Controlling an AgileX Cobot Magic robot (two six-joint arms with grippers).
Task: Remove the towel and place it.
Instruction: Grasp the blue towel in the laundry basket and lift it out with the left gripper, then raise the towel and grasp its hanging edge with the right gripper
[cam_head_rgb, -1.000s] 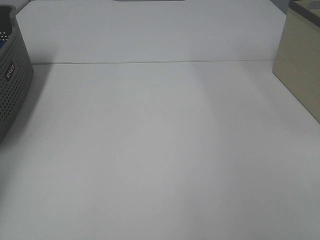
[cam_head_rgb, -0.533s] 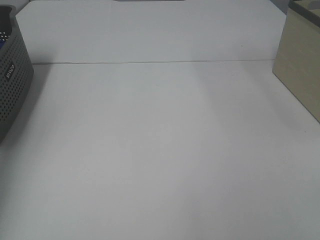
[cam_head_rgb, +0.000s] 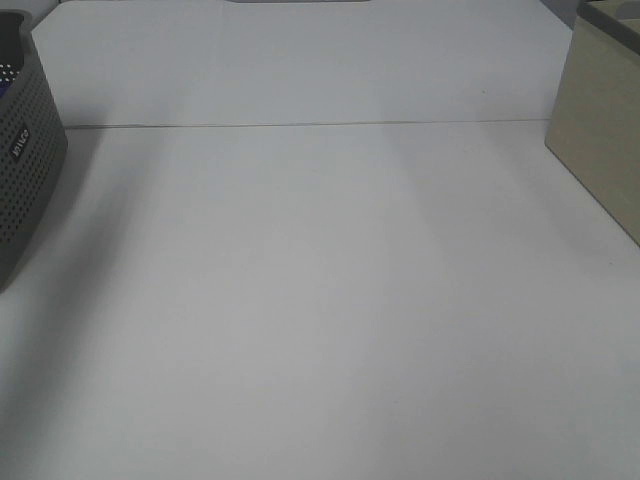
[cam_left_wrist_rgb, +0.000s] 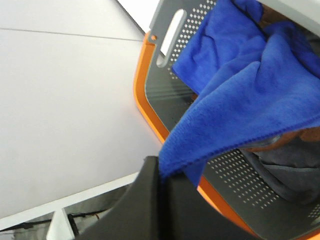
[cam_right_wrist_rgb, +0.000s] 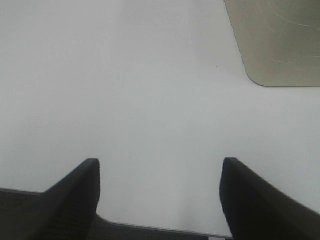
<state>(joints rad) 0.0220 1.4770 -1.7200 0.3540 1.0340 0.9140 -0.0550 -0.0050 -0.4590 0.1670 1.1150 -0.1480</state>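
Observation:
In the left wrist view the royal-blue plush towel (cam_left_wrist_rgb: 250, 95) hangs out of the grey perforated basket (cam_left_wrist_rgb: 170, 25), which has an orange rim. My left gripper (cam_left_wrist_rgb: 162, 172) is shut on the towel's lower edge, just outside the rim. The towel stretches from the jaws back into the basket over a grey cloth. In the exterior high view only the basket's side (cam_head_rgb: 25, 170) shows at the left edge, and neither gripper is in sight. My right gripper (cam_right_wrist_rgb: 160, 175) is open and empty above the bare white table (cam_right_wrist_rgb: 125, 90).
A beige box (cam_head_rgb: 600, 130) stands at the table's right edge and also shows in the right wrist view (cam_right_wrist_rgb: 275, 40). A seam (cam_head_rgb: 300, 125) runs across the white table (cam_head_rgb: 320, 300) at the back.
The basket has shifted very slightly at the left edge of the overhead view. A soft shadow has also appeared on the table beside it.

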